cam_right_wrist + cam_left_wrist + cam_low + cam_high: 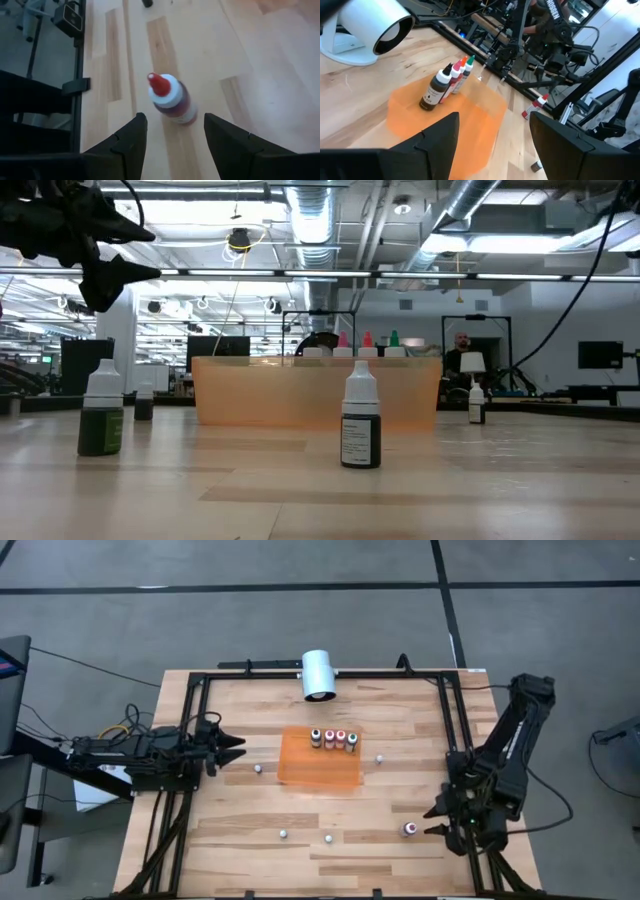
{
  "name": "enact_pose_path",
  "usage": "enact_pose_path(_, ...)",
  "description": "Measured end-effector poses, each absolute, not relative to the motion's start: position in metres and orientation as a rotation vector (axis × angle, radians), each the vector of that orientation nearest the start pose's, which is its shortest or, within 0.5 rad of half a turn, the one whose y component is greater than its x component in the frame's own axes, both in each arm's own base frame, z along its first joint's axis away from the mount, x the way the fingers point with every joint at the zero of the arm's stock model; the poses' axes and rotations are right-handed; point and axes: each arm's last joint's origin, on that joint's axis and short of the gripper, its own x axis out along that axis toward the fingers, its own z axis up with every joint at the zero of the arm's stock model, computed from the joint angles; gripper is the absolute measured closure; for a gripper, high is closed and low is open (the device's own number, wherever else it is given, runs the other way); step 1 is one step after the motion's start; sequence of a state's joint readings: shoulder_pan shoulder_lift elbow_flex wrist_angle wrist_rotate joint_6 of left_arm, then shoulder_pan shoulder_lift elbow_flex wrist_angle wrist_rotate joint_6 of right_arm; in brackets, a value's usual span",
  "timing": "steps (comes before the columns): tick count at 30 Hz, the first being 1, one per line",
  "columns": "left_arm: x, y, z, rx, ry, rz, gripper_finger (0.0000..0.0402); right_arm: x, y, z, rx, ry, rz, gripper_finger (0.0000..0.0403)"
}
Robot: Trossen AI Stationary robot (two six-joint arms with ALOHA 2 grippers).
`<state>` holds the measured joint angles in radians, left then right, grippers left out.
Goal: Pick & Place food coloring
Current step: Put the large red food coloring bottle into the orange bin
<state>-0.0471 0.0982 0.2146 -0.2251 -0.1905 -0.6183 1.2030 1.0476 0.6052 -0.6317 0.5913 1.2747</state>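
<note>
A red-capped bottle (171,99) stands on the bench (250,810), just before the open, empty jaws of the right gripper (434,821). Four bottles (333,739) are already in the orange tray (310,772); several remain outside. The left gripper (237,749) waits with jaws open, holding nothing.

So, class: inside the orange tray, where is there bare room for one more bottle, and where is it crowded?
The orange tray is bare across its near half and left side. Its far right corner is crowded with a row of four bottles.
</note>
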Motion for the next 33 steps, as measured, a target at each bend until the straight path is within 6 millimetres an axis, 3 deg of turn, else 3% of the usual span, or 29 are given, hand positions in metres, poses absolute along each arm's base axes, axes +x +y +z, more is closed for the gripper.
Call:
enact_pose_path(12,0.089,0.001,0.204,-0.623,0.085,0.181,0.0167,0.097,0.167,0.186,0.303,0.864,-0.031,0.0219)
enact_pose_path(17,0.089,0.001,0.204,-0.63,0.087,0.183,0.0167,0.106,0.169,0.187,0.26,0.895,0.055,0.022)
enact_pose_path(33,0.089,0.001,0.204,-0.629,0.089,0.183,0.0167,0.122,0.165,0.19,0.286,0.914,0.086,0.022)
